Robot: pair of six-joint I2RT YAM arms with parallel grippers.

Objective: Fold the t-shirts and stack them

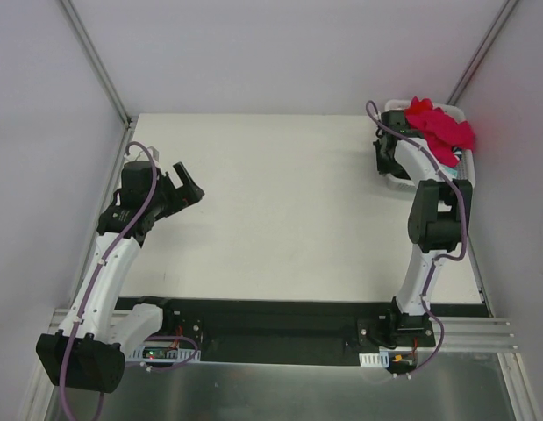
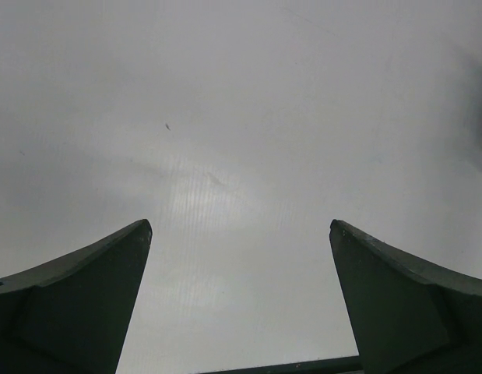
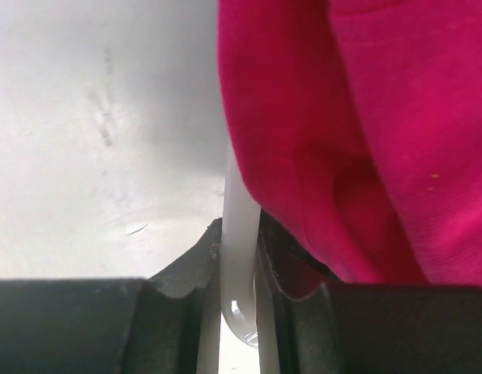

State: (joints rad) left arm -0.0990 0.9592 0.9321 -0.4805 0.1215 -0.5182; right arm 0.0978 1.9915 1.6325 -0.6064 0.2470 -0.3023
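Where the white plastic basket (image 1: 458, 112) sits in the upper right of the overhead view, a soft, crumpled pink t-shirt (image 1: 443, 132) is heaped inside it and bulges over the rim, its folds ranging from redder to more magenta. Close up from the right wrist, the cloth (image 3: 365, 117) reads as a matte, fine knit hanging in loose vertical folds down the right half of the frame, beside a smooth, glossy strip of basket wall (image 3: 239, 199) with a rounded lower edge. The right gripper (image 3: 239, 243) has its dark fingers pressed against that wall from both sides, clamped on the plastic; whether any cloth is pinched with it cannot be told. The right arm rises from its base at the lower right, bends at the elbow and reaches up the frame to the basket's near-left side, with the right gripper (image 1: 387, 165) low against it. The left arm leans up along the left edge, wrist turned toward the centre, and the left gripper (image 1: 187, 184) hangs over the bare, flat white table (image 1: 280, 202) with jaws spread wide, its tapered dark fingers (image 2: 85, 304) holding nothing.
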